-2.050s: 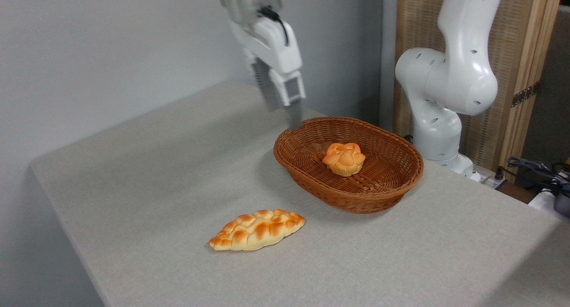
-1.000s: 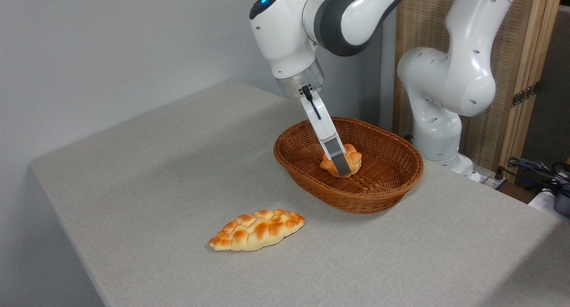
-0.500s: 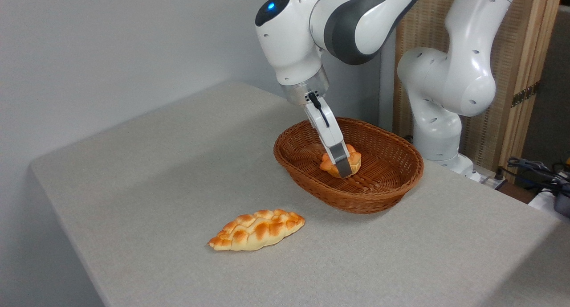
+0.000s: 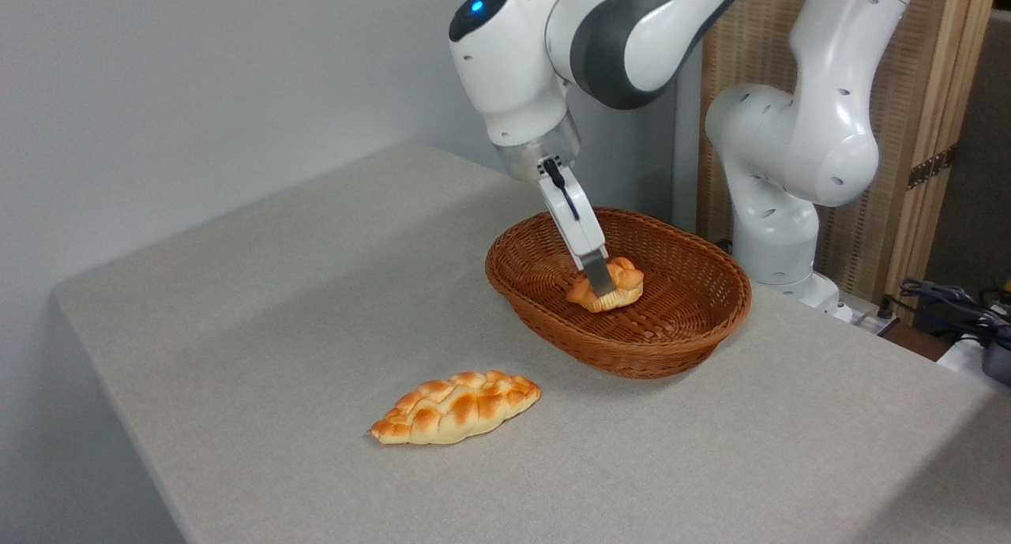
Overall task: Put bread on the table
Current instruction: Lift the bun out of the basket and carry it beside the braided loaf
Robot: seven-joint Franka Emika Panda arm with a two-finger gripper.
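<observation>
Grey wall behind, slatted wood panel (image 4: 932,133) at right rear, light grey fabric-textured worktop (image 4: 276,307) filling most of the view. White robot arm (image 4: 790,141) based at the rear right, reaching over and down to the left, blue light on the wrist housing. End effector (image 4: 604,285) angled down into the brown wicker basket (image 4: 671,343), clamped on the bread (image 4: 624,285); only the near finger (image 4: 599,274) shows clearly, pressed against the front of the bun, the far finger hidden behind it. Bread is a small orange-golden bun with lobed top and paler base, tilted slightly. It sits inside the basket, toward its left-centre; whether it touches the basket floor or is just off it cannot be told. Basket is oval, resting on the worktop right of centre, close to the arm base. Braided loaf (image 4: 454,407) lies flat on the worktop in front and left of the basket, well apart from it, long axis running left to right, browned ridges up. Dark cables (image 4: 960,307) bunched at the far right edge, off the worktop. Soft shadow of the arm falls across the worktop left of the basket.
</observation>
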